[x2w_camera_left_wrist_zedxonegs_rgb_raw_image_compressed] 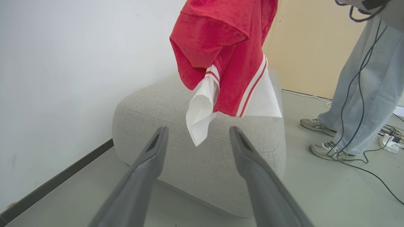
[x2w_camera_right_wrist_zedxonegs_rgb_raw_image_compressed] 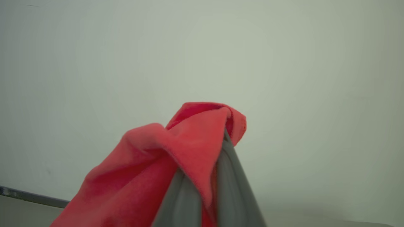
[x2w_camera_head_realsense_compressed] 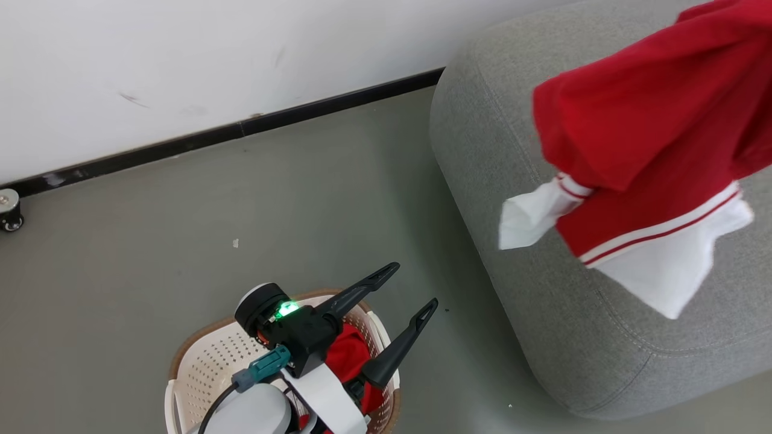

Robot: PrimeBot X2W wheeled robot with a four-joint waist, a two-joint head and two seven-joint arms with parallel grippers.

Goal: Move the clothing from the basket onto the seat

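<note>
Room: grey floor (x2w_camera_head_realsense_compressed: 301, 199), white wall (x2w_camera_head_realsense_compressed: 181, 60) with a black baseboard (x2w_camera_head_realsense_compressed: 241, 128). A small caster (x2w_camera_head_realsense_compressed: 9, 211) sits at the wall on the far left of the head view. Left wrist view adds a beige panel (x2w_camera_left_wrist_zedxonegs_rgb_raw_image_compressed: 315, 47) behind the seat, a person (x2w_camera_left_wrist_zedxonegs_rgb_raw_image_compressed: 363, 94) in light jeans and sneakers standing on the floor beside it, and cables (x2w_camera_left_wrist_zedxonegs_rgb_raw_image_compressed: 372, 170) trailing past their feet

Seat (x2w_camera_head_realsense_compressed: 494, 120): big grey ottoman, one corner close to the wall. Basket (x2w_camera_head_realsense_compressed: 205, 361) on the floor, well apart from the seat

Right claw (x2w_camera_right_wrist_zedxonegs_rgb_raw_image_compressed: 223, 138): clenched on a fold of the red garment (x2w_camera_head_realsense_compressed: 639, 138), fabric bunched over the fingertips. Garment hangs from it over the seat, white sleeve and striped white hem lowest, edges blurred. Can't tell if the hem touches the cushion

Left claw (x2w_camera_head_realsense_compressed: 415, 283): released, nothing in it, over the basket's seat-side rim, fingers aimed at the seat. In its wrist view the hanging garment is ahead and above, the sleeve tip dropping between the two fingertips, not touching

Second red garment (x2w_camera_head_realsense_compressed: 350, 355): in the basket, under the left claw, partly hidden by the arm
</note>
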